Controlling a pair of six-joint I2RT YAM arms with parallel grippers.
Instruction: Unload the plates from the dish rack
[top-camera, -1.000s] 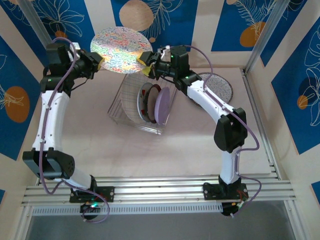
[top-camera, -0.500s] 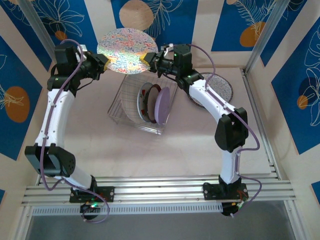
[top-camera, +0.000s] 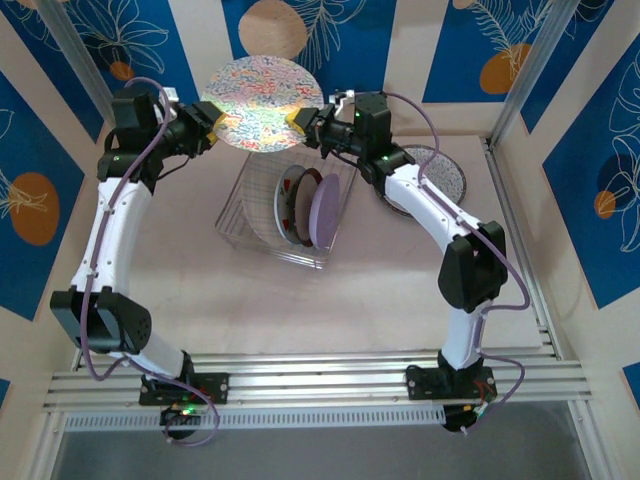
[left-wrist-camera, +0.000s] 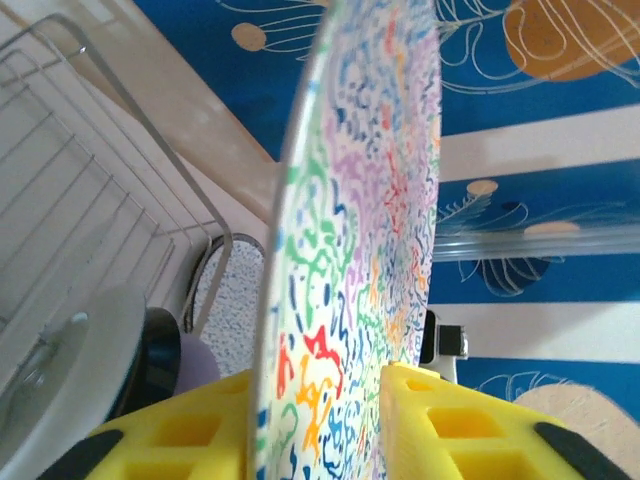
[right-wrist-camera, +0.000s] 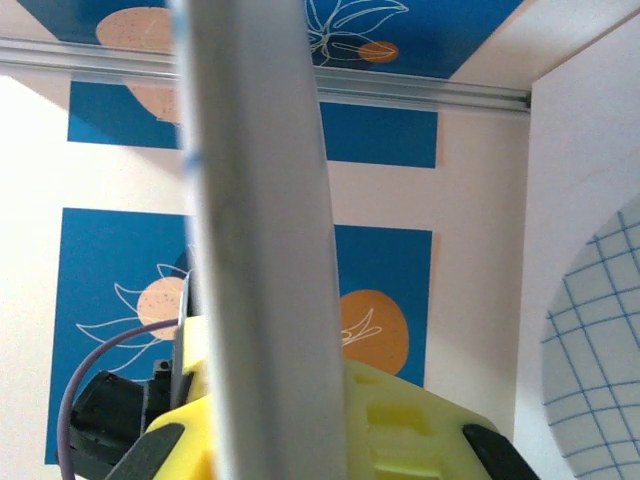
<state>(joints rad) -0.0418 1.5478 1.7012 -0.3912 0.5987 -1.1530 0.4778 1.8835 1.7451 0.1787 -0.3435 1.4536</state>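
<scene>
Change: colour plate (top-camera: 262, 103) has shifted toward the right in the overhead view since a second ago, and both arms have travelled with it. My right jaws have closed and my left jaws have slackened.
Left gripper (top-camera: 209, 124): released. At my left wrist, the plate's edge lies against one yellow finger (left-wrist-camera: 170, 435). Its patterned face stands clear of the other finger, with a gap visible between them.
Right gripper (top-camera: 297, 121): clenched on the colour plate's opposite rim. At my right wrist, the rim runs edge-on as a pale band down between my yellow fingers (right-wrist-camera: 400, 420), both pressed against it.
Colour plate: aloft above the far edge of the rack (top-camera: 236, 212), spanning between my two grippers, patterned face turned toward the overhead camera.
Rack: on the table (top-camera: 300, 310) at centre, between my arms, set at an angle to the table edge.
Plates in rack: four, standing on edge side by side. Grid plate (top-camera: 262, 205) is on the left and largest, red-marked and dark brown plates are in the middle and smallest, lilac plate (top-camera: 326, 212) is on the right.
Grey plate (top-camera: 440, 178): flat on the table, right of the rack and close beside it, partly under my right forearm.
Contact between racked plates: cannot tell.
</scene>
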